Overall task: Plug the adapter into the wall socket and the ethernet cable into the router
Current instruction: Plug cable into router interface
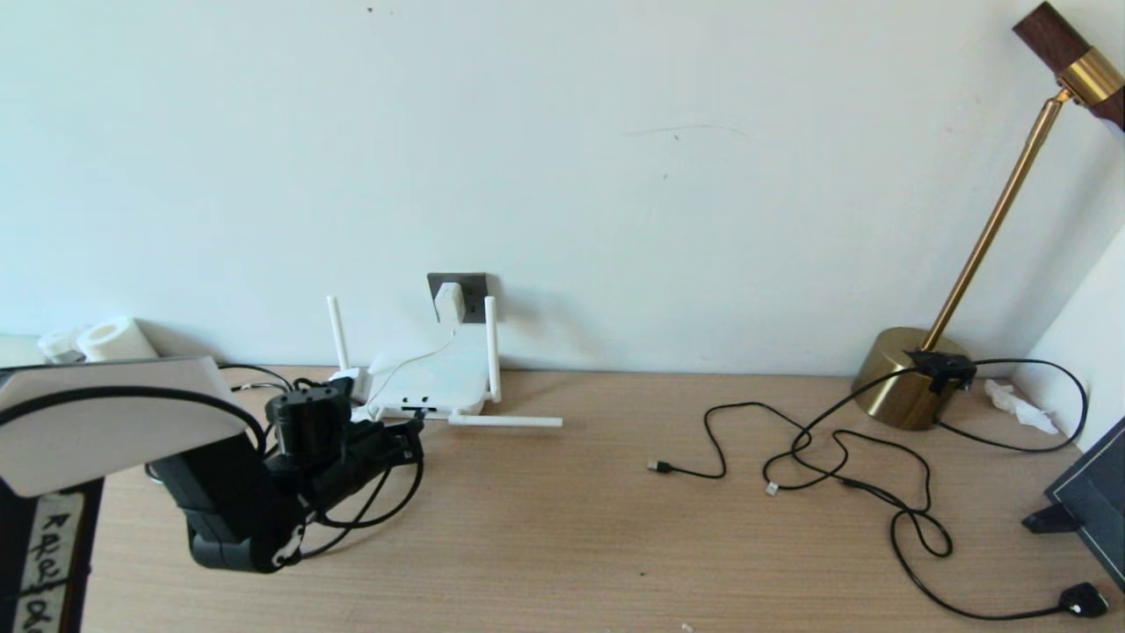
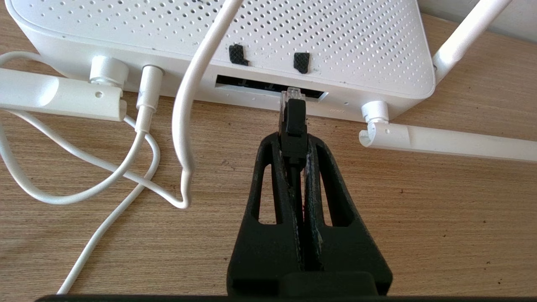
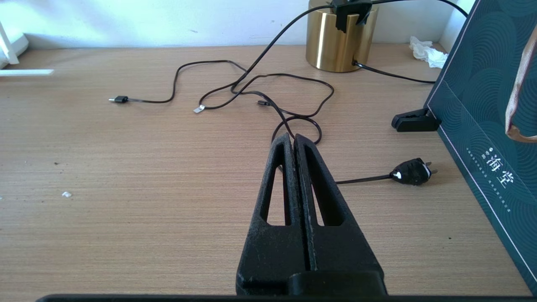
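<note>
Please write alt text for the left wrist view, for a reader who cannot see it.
The left tool, shut on the thick black ethernet cable, holds its clear plug tip at the dark port slot of the flat white perforated plastic router. Thin white cords loop on the wooden table.

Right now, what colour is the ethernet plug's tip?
Clear plastic on a black boot; left wrist view shows it best.

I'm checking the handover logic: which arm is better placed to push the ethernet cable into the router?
Left: its tool already grips the ethernet cable, tip at the router port slot. The right tool is shut, far from it.
</note>
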Available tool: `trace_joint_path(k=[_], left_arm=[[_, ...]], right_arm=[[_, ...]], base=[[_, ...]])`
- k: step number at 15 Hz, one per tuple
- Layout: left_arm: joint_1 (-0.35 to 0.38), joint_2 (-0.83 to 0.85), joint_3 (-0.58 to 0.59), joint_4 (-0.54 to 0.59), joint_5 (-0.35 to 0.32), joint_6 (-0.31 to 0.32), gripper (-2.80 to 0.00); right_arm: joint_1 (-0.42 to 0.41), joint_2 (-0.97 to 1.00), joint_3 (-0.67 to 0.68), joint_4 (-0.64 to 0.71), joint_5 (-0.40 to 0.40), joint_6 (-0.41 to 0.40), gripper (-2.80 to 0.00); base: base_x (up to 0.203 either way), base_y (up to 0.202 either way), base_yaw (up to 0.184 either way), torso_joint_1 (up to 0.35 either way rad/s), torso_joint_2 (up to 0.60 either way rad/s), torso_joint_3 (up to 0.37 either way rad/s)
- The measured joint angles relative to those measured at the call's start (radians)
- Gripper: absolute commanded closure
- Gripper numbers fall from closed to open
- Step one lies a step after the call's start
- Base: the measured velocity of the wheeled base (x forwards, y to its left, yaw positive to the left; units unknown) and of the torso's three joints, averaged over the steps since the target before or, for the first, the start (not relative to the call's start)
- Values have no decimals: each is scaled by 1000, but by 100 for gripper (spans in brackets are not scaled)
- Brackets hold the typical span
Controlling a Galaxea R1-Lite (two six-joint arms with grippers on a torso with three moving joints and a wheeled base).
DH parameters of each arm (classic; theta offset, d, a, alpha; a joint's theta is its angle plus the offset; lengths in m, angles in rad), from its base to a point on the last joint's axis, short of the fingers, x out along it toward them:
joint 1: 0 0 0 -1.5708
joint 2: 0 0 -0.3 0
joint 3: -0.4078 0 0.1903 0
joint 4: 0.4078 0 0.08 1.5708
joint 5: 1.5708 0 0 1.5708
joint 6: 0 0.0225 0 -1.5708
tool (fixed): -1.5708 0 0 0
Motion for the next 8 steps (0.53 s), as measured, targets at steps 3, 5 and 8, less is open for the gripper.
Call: trace_joint_path(k=[3, 5, 8], left_arm=[[0, 0, -3, 1, 0, 0, 0], [0, 0, -5, 1, 0, 0, 0], [0, 2, -5, 1, 0, 0, 0]], right_arm=[[0, 0, 0, 0, 0, 0, 0], [0, 0, 0, 0, 0, 0, 0], [0, 0, 0, 0, -1, 0, 0]], base=[[0, 0, 0, 0, 0, 0], [0, 0, 0, 0, 0, 0], [0, 0, 0, 0, 0, 0]])
